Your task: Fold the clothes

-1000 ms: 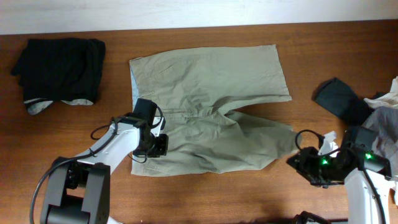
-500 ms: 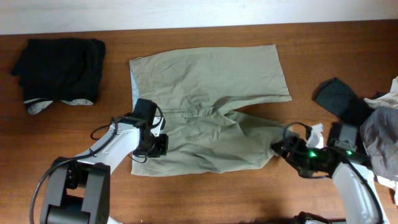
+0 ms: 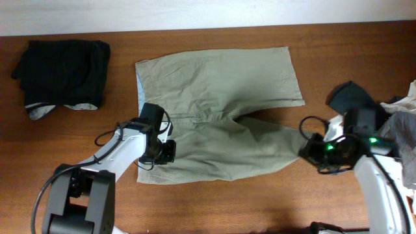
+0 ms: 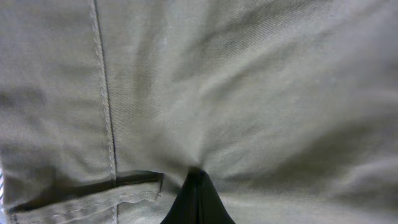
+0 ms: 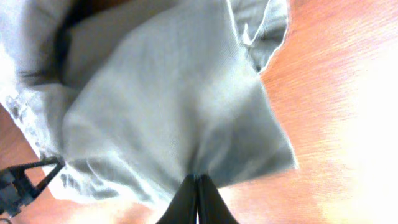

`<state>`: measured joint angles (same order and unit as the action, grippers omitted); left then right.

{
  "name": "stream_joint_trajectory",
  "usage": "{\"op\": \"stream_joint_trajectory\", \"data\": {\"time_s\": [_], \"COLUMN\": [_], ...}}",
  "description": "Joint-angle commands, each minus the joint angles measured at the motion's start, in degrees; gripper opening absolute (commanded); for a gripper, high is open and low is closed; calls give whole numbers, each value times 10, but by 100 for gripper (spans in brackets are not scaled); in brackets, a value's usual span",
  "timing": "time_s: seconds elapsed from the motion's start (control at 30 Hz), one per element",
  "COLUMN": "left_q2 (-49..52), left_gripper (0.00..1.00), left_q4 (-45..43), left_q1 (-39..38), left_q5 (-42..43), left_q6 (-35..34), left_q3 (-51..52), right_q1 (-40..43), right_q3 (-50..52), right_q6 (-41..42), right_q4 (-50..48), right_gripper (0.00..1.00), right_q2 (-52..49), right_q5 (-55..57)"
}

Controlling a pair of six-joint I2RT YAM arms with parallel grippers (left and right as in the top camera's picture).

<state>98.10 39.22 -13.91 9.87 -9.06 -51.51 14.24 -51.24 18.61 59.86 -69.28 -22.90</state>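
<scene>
The khaki-olive shorts [image 3: 221, 104] lie spread flat mid-table, waistband to the left and both legs pointing right. My left gripper [image 3: 166, 153] is shut on the fabric near the lower waistband corner. In the left wrist view the closed black fingers [image 4: 196, 196] pinch the cloth beside a stitched seam [image 4: 106, 112]. My right gripper [image 3: 304, 149] is shut on the hem of the lower leg. In the right wrist view its fingers [image 5: 197, 199] are pressed together on the pale fabric [image 5: 168, 106], with the hem lifted off the wood.
A folded black garment [image 3: 65, 68] lies at the back left. At the right edge sits a loose pile: a dark teal piece [image 3: 354, 101] and grey-white cloth [image 3: 403, 140]. Bare wooden table [image 3: 260, 201] runs along the front.
My right gripper reached left to the lower leg's hem, shut on it and drew it back right, stretching that leg out. The left gripper held still.
</scene>
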Motion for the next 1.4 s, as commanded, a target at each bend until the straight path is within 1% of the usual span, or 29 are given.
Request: {"op": "stream_joint_trajectory", "data": {"time_s": [0.0,0.1,0.23,0.4,0.5,0.57,0.7,0.73,0.8,1.0,1.03,1.17,1.37], "left_q2": [27,27,27,27,27,27,27,27,27,27,27,27,27], "left_gripper": [1,1,1,1,1,1,1,1,1,1,1,1,1], "left_q4": [2,3,3,3,5,7,20,22,22,22,22,21,22], "left_q1": [1,1,1,1,1,1,1,1,1,1,1,1,1], "left_q5": [-54,-54,-54,-54,-54,-54,-54,-54,-54,-54,-54,-54,-54], "left_q6": [-5,-5,-5,-6,-6,-6,-8,-8,-8,-7,-7,-7,-7], "left_q3": [19,19,19,19,19,19,19,19,19,19,19,19,19], "right_q1": [-4,-4,-4,-4,-3,-3,-4,-4,-4,-4,-4,-20,-64], "right_q3": [-73,-75,-75,-75,-75,-75,-75,-75,-66,-55,-55,-55,-56], "right_q6": [-38,-38,-38,-38,-47,-47,-52,-64,-106,-151,-152,-152,-157], "right_q4": [71,111,203,307,307,280,186,162,98,-53,-84,-149,-243], "right_gripper": [4,4,4,4,4,4,5,4,4,4,4,4,4], "right_q2": [44,73,83,94,102,110,103,96,65,-73,-101,-170,-259], "right_q5": [127,136,134,98,100,100,101,100,101,100,100,103,150]}}
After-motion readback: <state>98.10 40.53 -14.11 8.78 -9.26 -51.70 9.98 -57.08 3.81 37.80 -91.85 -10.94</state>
